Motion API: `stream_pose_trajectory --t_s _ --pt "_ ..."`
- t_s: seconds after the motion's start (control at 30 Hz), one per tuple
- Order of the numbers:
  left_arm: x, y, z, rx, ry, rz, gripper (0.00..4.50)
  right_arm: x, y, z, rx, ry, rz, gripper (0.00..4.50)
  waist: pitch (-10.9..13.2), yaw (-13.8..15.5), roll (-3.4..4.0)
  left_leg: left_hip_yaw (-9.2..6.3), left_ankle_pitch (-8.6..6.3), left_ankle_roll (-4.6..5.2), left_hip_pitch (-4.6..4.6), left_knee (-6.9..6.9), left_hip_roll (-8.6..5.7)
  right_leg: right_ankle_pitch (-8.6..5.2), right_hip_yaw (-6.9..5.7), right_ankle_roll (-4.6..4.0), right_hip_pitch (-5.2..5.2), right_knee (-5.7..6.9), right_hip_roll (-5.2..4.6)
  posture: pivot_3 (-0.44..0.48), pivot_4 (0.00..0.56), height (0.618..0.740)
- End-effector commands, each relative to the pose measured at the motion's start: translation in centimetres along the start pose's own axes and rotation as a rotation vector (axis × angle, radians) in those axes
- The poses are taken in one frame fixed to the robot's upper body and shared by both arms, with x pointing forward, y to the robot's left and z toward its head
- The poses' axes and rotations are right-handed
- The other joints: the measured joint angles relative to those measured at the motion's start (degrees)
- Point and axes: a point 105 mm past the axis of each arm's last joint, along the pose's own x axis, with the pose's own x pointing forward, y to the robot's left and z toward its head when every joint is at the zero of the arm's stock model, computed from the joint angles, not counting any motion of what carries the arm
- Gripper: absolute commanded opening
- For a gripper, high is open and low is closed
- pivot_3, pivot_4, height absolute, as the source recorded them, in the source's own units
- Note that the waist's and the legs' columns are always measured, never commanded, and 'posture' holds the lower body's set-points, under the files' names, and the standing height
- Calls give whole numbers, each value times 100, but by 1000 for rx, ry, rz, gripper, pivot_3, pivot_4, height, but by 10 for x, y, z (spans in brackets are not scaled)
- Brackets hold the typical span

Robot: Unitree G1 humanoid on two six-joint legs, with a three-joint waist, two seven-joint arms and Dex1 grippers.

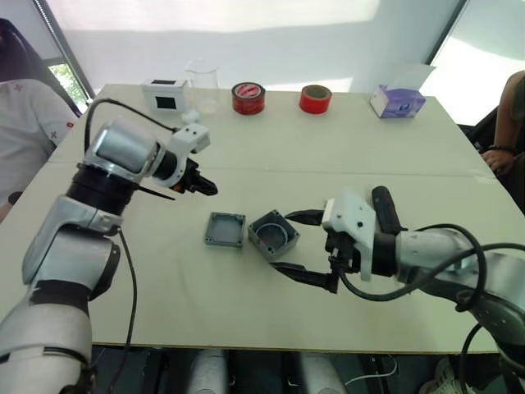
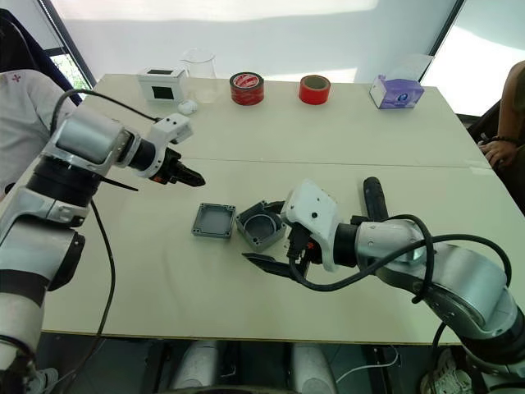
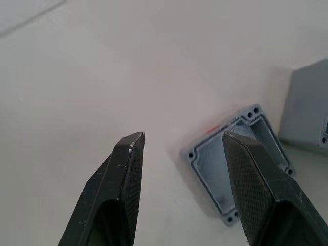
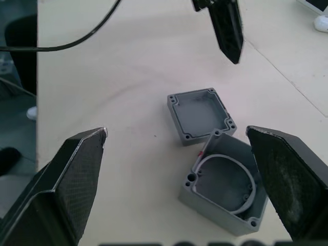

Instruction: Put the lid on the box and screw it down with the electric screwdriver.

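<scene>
Box: grey, deep, open side up, rested mid-surface, small red mark on one side, tilted against neighbour. Lid: shallow grey tray, hollow side up, lay just beside box on robot's left. Electric screwdriver: black, lay behind right arm. Right end effector: fingers spread wide, close to box, nothing held. Left end effector: fingers apart, empty, hovered above surface near lid. Two red tape rolls, tissue box along far edge.
</scene>
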Motion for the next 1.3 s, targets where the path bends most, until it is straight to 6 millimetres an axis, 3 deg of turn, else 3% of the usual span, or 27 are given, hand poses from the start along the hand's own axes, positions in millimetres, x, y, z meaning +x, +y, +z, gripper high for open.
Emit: stream_pose_trajectory --t_s 0.03,0.57,0.77,0.93,1.13,1.3 --pt "0 -3 -4 -62 -32 11 2417 2 -1 5 -85 -3 24 4500 -1 5 1 -1 1 -2 0 0 -1 0 -1 0 1 -1 -1 0 150 715" --pt "27 -13 -21 -113 47 0 2417 4 4 -19 -78 79 -12 4500 0 111 -1 4 24 -42 2 0 -7 1 0 0 1 1 -13 0 150 715" --pt "37 -22 -45 -99 128 -38 2417 6 4 -17 -67 70 -33 4500 0 98 -1 4 25 -44 3 0 -7 2 5 -1 1 4 -21 0 150 715" --pt "44 -18 -62 -135 184 -4 2417 7 3 -14 -56 61 -49 4500 -1 111 0 3 31 -54 5 -1 -13 2 0 0 0 11 -40 0 150 715" --pt "53 -26 -62 -138 192 -2 143 6 2 -10 -47 65 -64 4500 -7 117 4 3 31 -55 11 -1 -32 2 -9 0 10 10 -58 0 150 715" --pt "48 -22 -53 -178 140 10 48 -4 -12 -6 10 42 -133 4500 -8 118 6 -1 30 -53 23 -2 -54 0 -15 1 27 9 -75 0 150 715"
